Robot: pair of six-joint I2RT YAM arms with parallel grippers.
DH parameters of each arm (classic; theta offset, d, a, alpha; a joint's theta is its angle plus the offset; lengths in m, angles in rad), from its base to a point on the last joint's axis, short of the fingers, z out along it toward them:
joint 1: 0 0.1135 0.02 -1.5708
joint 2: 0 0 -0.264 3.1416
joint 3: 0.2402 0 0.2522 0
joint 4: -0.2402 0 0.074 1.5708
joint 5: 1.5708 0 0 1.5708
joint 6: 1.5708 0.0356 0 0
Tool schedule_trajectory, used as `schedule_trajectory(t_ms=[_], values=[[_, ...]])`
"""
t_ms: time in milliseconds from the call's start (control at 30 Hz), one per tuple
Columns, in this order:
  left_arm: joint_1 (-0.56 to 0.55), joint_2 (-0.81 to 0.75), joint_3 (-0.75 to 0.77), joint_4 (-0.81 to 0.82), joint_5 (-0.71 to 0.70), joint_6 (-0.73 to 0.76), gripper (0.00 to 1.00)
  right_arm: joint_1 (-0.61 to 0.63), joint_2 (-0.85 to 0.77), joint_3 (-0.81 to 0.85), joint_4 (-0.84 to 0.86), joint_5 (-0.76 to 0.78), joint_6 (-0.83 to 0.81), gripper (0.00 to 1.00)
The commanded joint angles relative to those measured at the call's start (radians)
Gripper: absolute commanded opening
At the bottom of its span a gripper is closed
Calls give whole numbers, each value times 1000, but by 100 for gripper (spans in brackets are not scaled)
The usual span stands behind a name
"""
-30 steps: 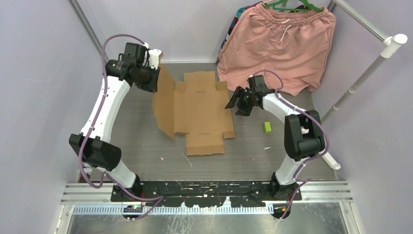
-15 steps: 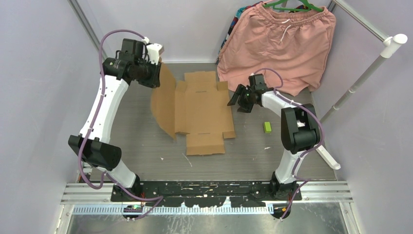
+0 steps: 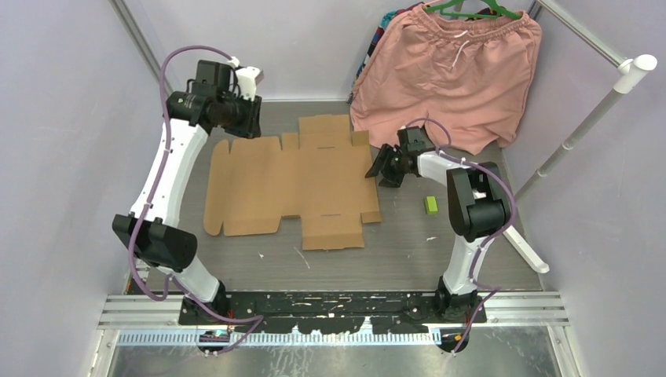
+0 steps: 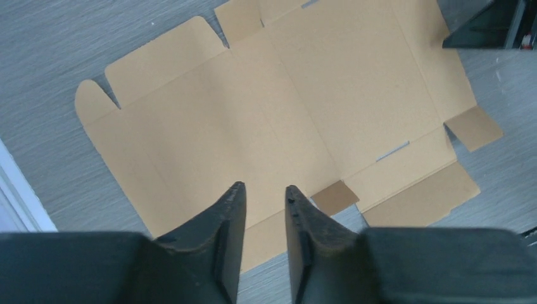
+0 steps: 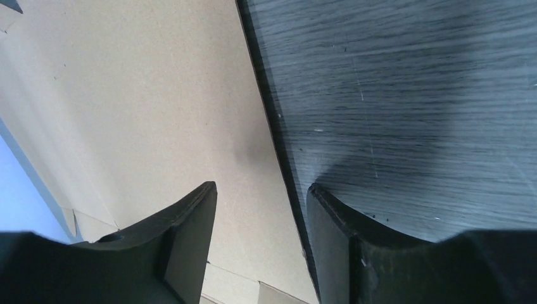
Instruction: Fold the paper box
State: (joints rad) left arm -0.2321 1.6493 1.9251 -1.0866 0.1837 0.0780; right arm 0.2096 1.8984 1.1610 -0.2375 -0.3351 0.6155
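The paper box (image 3: 290, 184) is a brown die-cut cardboard sheet lying flat and unfolded on the grey table, its flaps and tabs spread out. In the left wrist view the paper box (image 4: 285, 107) lies well below. My left gripper (image 3: 245, 122) hangs high over the sheet's far-left corner. Its jaws (image 4: 263, 187) stand a little apart with nothing between them. My right gripper (image 3: 381, 171) is low at the sheet's right edge, open. In the right wrist view that edge of the paper box (image 5: 139, 114) runs between the fingers of my right gripper (image 5: 261, 187).
Pink shorts (image 3: 455, 71) hang on a hanger at the back right, just behind the right gripper. A small green block (image 3: 430, 204) lies on the table (image 3: 408, 243) to the right of the sheet. A white rod (image 3: 585, 118) slants along the right side.
The sheet's left panel, raised upright at the left gripper before, has dropped flat to the left. The left jaws parted slightly. The right gripper shifted a little at the right edge, its jaws narrowing.
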Motion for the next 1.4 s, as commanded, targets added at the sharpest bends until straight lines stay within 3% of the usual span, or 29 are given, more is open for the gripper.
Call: schedule_trajectory(t_ms=[0,100,233,300,500,633,867,1000,1067,1267,1367], values=[[112,-2,-36,84,-12,-129,38,6,-38,-12,14,25,-5,61],[222,-41,-159,171,32,-274,55,9,-93,-8,-31,53,-29,61],[416,-84,-323,256,29,-427,65,21,-159,45,-121,71,-73,62],[461,-89,-370,266,14,-452,68,44,-169,80,-155,47,-85,62],[490,-143,-495,265,-57,-484,71,232,-124,236,-245,-71,-128,62],[524,-239,-584,299,-57,-522,71,380,-98,311,-286,-62,-110,63],[534,-335,-667,328,-9,-553,72,519,-222,65,31,9,271,64],[536,-366,-696,351,18,-564,72,635,-227,24,77,129,374,65],[539,-373,-702,351,37,-562,72,663,-216,4,109,200,433,67],[541,-394,-744,367,94,-557,72,666,-149,-14,232,214,569,69],[542,-404,-759,374,107,-551,72,679,-125,104,128,225,468,67]])
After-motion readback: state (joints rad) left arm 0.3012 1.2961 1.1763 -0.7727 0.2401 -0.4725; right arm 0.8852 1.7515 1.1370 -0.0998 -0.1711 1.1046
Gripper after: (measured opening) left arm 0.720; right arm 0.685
